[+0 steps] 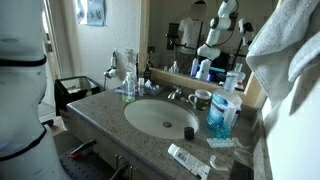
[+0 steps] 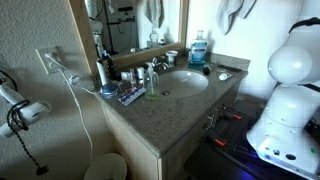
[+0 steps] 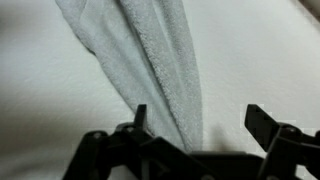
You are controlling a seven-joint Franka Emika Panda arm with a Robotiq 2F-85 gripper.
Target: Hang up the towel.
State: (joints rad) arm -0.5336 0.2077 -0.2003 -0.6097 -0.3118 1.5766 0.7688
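The light grey towel (image 3: 160, 60) hangs in folds against a white wall in the wrist view. Its lower end runs down just inside the left finger of my gripper (image 3: 200, 125). The gripper is open, with its two dark fingers wide apart and nothing clamped between them. The towel also shows hanging high at the right in both exterior views (image 1: 285, 50) (image 2: 235, 12). The gripper itself does not show in the exterior views. The mirror (image 1: 190, 25) reflects the arm, and the white robot body (image 2: 290, 90) stands at the right.
A granite vanity (image 1: 100, 110) holds an oval sink (image 1: 160, 115), a faucet (image 1: 176, 95), a blue mouthwash bottle (image 1: 218, 115), a mug (image 1: 203, 99) and a toothpaste tube (image 1: 187, 158). A hair dryer (image 2: 20, 110) hangs on the wall beside the counter.
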